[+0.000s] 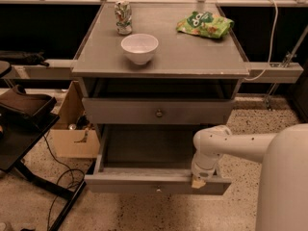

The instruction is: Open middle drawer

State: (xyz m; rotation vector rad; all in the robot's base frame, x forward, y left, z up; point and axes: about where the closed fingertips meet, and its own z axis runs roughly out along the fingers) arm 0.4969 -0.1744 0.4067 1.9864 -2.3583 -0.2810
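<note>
The middle drawer is a wide shallow grey drawer with a small round knob on its front. It stands pulled far out of the cabinet, and its inside looks empty. My gripper is at the top edge of the drawer's front panel, right of the knob, at the end of my white arm. Above it, the taller-fronted grey drawer with its own knob is shut. The lowest drawer is hidden under the open one.
On the cabinet top stand a white bowl, a can and a green chip bag. A cardboard box, a black stand and floor cables lie to the left.
</note>
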